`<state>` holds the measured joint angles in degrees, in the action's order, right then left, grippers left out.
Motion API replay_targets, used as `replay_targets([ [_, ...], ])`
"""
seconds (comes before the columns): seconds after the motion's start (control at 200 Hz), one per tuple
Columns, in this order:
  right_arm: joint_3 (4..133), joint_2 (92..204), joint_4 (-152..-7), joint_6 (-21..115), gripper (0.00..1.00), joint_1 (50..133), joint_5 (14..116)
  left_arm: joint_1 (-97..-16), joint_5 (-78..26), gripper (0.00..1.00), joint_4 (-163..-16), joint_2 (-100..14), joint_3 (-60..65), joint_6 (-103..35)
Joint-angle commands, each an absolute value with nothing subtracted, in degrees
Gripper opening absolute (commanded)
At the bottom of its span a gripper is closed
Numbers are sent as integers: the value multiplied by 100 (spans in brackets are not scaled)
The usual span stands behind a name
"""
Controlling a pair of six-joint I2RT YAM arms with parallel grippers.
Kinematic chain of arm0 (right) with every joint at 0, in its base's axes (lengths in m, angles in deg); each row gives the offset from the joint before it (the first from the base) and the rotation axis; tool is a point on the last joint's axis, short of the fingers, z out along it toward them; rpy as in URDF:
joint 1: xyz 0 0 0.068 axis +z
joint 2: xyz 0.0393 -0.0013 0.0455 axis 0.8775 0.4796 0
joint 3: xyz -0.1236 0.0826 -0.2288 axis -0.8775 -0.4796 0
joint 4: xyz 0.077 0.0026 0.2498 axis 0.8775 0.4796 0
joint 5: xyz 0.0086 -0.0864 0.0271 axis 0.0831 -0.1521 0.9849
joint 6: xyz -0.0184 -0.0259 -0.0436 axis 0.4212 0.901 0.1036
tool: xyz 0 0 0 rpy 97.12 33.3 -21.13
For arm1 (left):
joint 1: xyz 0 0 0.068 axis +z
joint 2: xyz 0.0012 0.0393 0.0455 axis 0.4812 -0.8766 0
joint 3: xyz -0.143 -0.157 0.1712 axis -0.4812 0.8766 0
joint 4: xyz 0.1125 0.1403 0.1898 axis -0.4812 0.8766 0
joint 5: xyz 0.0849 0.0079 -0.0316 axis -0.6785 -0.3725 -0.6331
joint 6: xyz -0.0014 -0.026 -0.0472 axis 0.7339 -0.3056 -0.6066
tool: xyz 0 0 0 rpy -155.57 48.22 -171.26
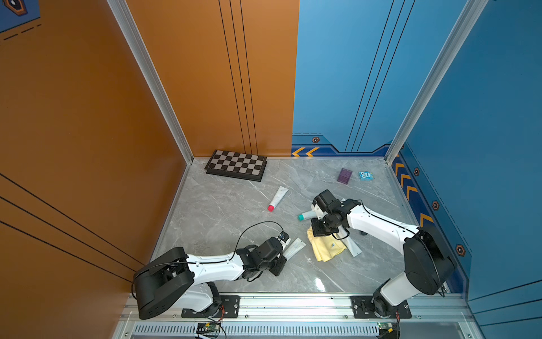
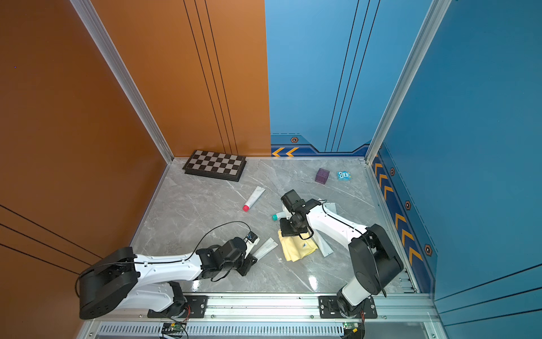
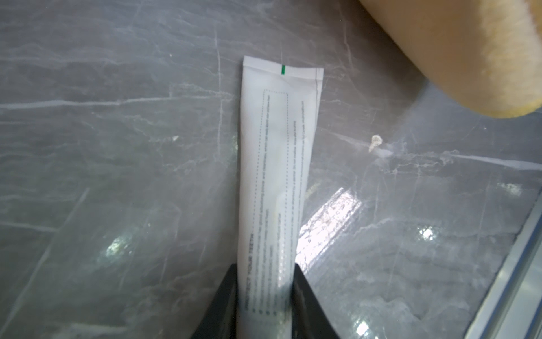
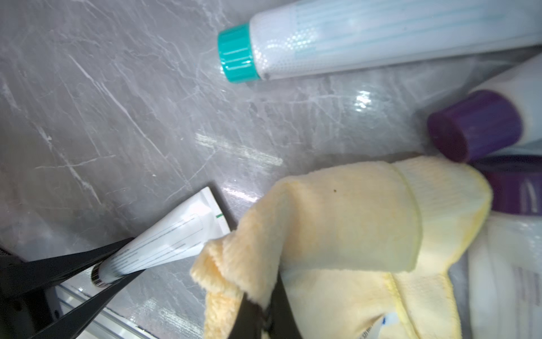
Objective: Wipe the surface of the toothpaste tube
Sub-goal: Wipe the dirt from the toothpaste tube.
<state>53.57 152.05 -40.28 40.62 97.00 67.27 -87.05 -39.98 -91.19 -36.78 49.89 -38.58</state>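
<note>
My left fingers [image 3: 296, 276] are narrowed onto the cap end of the flat white plastic toothpaste tube [image 3: 277, 164]. It lies low over the grey marble-patterned desk [image 1: 223, 211], its long axis running straight out from my grip. The crimped end points at the folded yellow fleece cloth [image 4: 346, 217], which my right fingers [image 4: 280, 308] pinch, closed tight on one fold. That is what my wipe turns on, I think: the cloth sits just beside the crimped end, whether touching I cannot tell, so my right arm is the nearer one to stroke back along the tube toward my left.

By count there is one cloth and one tube in my grip. Loose tubes are a red-capped white one [image 1: 278, 199], a teal-capped one [image 4: 381, 38], a purple-capped one [image 4: 475, 126] and a silvery one partly under the cloth [image 1: 353, 246]; those last two may be the same tube. Then come one folded chessboard [image 1: 236, 165], one purple cube [image 1: 344, 175] and one pale blue box [image 1: 365, 175].
</note>
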Motion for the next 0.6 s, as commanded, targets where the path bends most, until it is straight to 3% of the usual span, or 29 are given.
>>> replay_targets([
  [0.0, 5585, 15561, -3839, 4110, 0, 9866, 7007, -8877, -4059, 22, -8664, -3984, 5044, -3725],
  [0.44, 5598, 16754, -4170, 3985, 0, 10725, 7167, -8932, -4165, 23, -8581, -4143, 4956, -3706],
  [0.596, 5330, 16974, -4123, 4017, 0, 10739, 6515, -8931, -4179, 22, -8560, -4169, 4927, -3704],
])
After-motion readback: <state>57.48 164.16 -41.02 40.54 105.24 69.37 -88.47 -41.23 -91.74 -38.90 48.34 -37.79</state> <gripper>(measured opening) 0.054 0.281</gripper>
